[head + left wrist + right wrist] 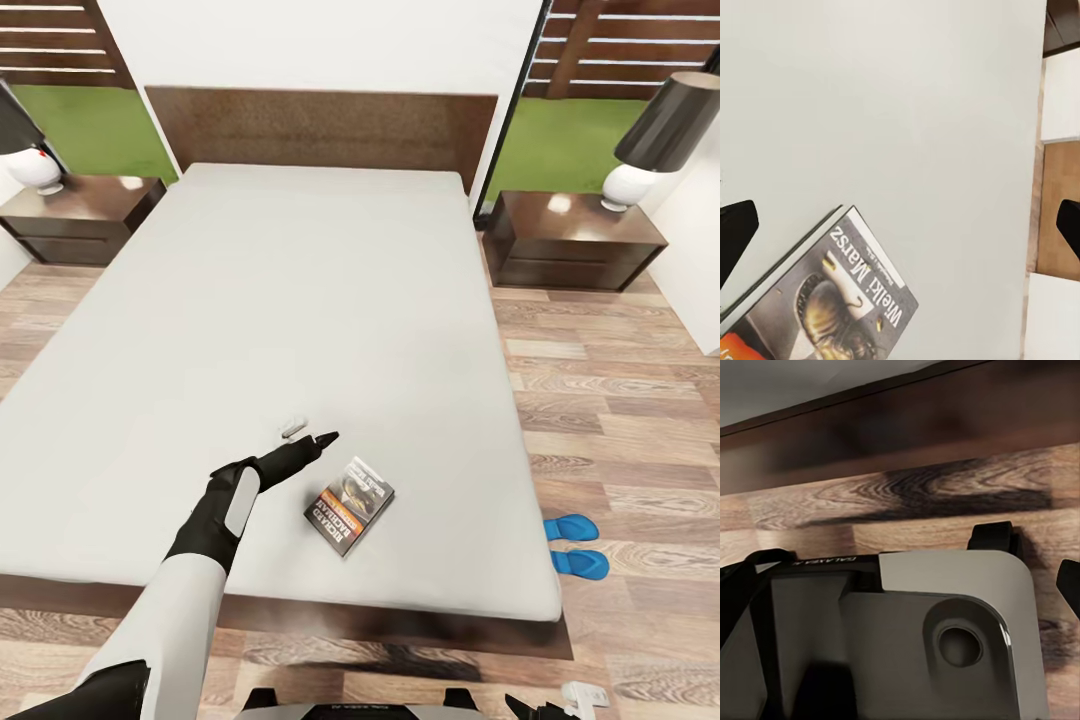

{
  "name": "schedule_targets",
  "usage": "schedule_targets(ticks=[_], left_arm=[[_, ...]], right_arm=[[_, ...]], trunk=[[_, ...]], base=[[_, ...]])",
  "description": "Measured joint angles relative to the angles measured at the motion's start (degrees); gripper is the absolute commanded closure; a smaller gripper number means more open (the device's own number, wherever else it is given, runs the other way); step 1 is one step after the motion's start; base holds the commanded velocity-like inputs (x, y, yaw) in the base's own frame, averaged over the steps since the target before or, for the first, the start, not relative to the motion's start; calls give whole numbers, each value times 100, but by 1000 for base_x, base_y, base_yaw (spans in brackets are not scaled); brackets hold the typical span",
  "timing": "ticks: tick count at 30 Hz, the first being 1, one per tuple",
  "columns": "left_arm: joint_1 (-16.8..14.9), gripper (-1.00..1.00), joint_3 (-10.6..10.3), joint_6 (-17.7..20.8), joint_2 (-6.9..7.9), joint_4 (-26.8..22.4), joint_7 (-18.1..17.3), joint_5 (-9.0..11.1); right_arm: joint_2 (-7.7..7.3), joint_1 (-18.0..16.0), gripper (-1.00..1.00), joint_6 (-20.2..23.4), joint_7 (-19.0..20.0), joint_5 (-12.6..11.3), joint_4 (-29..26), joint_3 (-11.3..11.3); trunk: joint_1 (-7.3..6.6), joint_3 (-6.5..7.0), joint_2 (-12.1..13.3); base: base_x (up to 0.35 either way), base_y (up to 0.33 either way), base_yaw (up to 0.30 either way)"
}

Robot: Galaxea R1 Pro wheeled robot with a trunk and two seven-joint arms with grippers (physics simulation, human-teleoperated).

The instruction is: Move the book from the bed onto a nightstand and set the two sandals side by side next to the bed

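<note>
at the far left of the head view a low dark-brown glossy nightstand (85,215) stands beside the headboard, with a white-based lamp (40,168) on it cut off by the frame edge. the large bed with its pale grey-white mattress (290,330) spans the middle. the left gripper (312,432) hovers above the mattress near its foot end, one white and one black finger spread apart, holding nothing. just beside it lies the small thin dark paperback book (349,504), flat on the mattress; in the left wrist view the book (832,300) reads "wielki marsz" in white letters, its orange band cropped at the corner. right of the bed, two bright blue flip-flop sandals (574,545) lie side by side on the wood floor. a second nightstand (575,240) carries a dark-shaded lamp (655,135). whether the right gripper is open cannot be told.
</note>
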Motion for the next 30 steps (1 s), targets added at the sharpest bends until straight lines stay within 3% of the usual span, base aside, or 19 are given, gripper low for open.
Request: schedule_targets(ticks=[19,30], left_arm=[[0,-100,-11,25,0,66,-23,5],[0,-100,-186,26,0,140,-27,7]], right_arm=[[0,0,-100,0,-2,0,0,0],[-8,0,-100,0,1,0,0,-4]], trunk=[[417,-341,-762],[659,-539,-1204]], base=[[0,0,0],[0,0,0]])
